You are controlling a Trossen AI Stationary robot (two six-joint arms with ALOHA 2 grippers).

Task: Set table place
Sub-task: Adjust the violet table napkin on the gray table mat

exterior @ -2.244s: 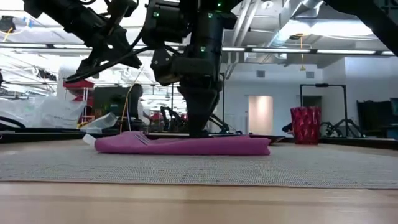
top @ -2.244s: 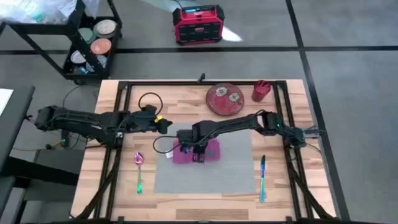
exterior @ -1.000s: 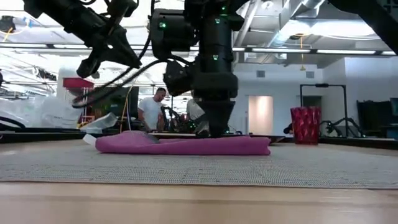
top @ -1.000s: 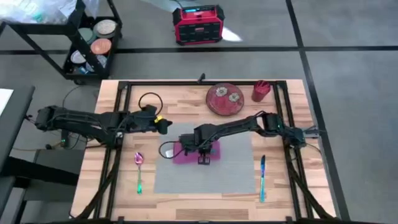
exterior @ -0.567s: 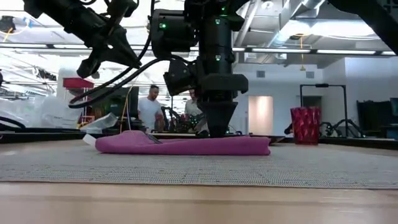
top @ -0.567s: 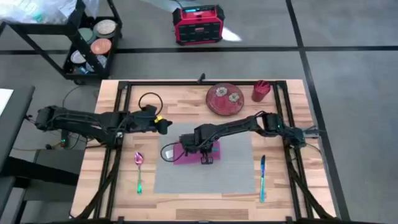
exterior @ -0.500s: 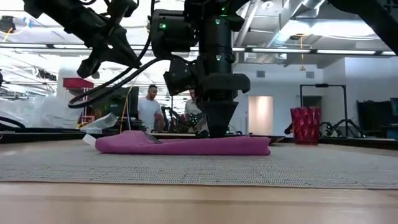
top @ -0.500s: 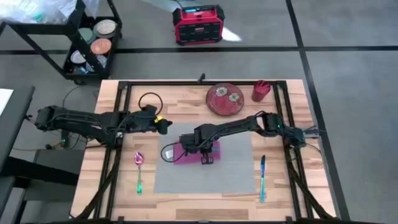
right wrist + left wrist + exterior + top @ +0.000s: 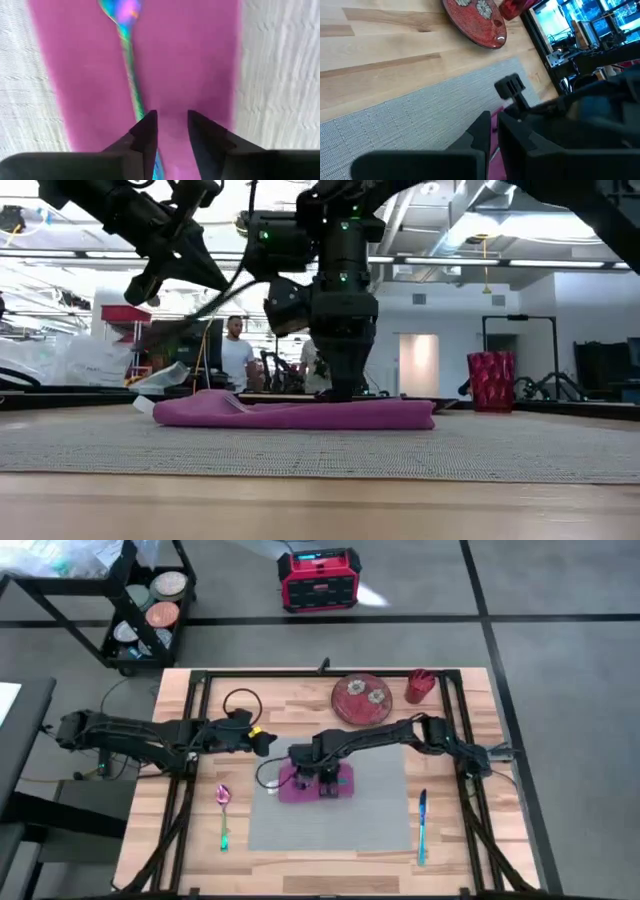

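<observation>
Off the left edge of the surface (image 9: 300,705), beyond its far corner, stands a black wheeled shelf cart (image 9: 140,610) carrying round dishes. Over the left part of the pale wood, the left arm reaches in from the side, and the left pincer (image 9: 262,741) hangs above bare planks just short of the placemat's far left corner; I cannot tell whether its fingers are parted or closed. Below it, an iridescent spoon (image 9: 224,815) lies on the wood just beside the placemat's left edge, bowl toward the far side.

Next comes the grey placemat (image 9: 380,810), lying flat in the near middle of the surface. A magenta napkin (image 9: 345,786) rests on its far left part. An iridescent utensil (image 9: 127,60) lies on the napkin, its handle passing under the left finger of the right pincer (image 9: 322,783). That pincer points straight down onto the napkin, its jaws narrowly parted with only napkin between their tips; whether they actually pinch it cannot be told. In the low view, the pincer's tip (image 9: 341,390) meets the top of the folded cloth.

Farther right, a red patterned plate (image 9: 361,698) sits on the wood beyond the placemat, with a red cup (image 9: 419,686) just beside it. An iridescent blue knife (image 9: 423,825) lies just beside the placemat's right edge.
</observation>
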